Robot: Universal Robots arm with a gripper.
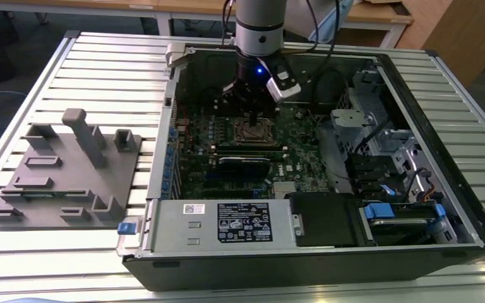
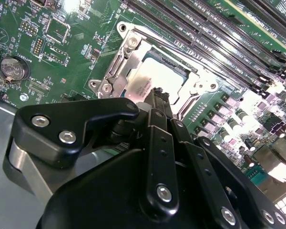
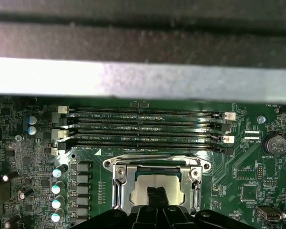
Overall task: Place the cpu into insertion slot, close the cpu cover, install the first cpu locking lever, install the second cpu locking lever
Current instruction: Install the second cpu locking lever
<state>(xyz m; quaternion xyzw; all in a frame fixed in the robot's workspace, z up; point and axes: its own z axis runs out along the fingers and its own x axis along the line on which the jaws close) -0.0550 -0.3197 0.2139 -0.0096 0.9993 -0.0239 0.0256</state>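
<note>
The hand (image 2: 158,95) is down inside the open case (image 1: 444,82), its fingertips pressed together with nothing between them, touching the cpu (image 2: 152,78). In both wrist views the cpu (image 3: 155,183) lies flat in the slot (image 3: 120,191) on the board (image 1: 302,158), with the cover (image 2: 133,62) lowered around it so its grey top shows through the window. The slot sits near the board's far edge in the exterior view, beside the long memory slots (image 3: 143,126). The case rests on a ribbed surface (image 1: 108,63); a grey fixture (image 1: 65,173) lies by the surface's edge at the exterior view's left.
</note>
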